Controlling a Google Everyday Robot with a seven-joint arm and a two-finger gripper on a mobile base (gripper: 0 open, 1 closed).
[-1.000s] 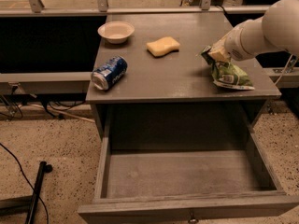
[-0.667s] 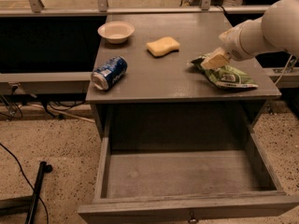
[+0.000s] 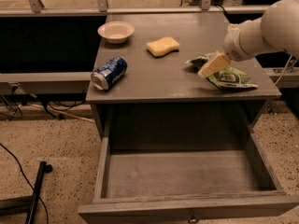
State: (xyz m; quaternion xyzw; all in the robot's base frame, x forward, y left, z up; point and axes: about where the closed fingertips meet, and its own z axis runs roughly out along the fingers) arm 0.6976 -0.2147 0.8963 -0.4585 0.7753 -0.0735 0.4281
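Observation:
My gripper (image 3: pixel 209 67) hangs over the right side of the grey table (image 3: pixel 159 80), its cream fingers (image 3: pixel 214 64) open over the left edge of a green chip bag (image 3: pixel 232 78). The bag lies near the table's right front corner, with its left edge spread leftward. The white arm comes in from the upper right. A blue soda can (image 3: pixel 109 72) lies on its side at the table's left front. A yellow sponge (image 3: pixel 163 46) sits at the middle back, and a white bowl (image 3: pixel 116 31) stands at the back left.
Below the tabletop a wide grey drawer (image 3: pixel 187 171) stands pulled out, with nothing inside. A black pole (image 3: pixel 37 190) and cables lie on the speckled floor at the left. A railing runs behind the table.
The gripper has opened wider. The bag has slumped down flat, its left edge spreading leftward. The can, sponge and bowl have not moved.

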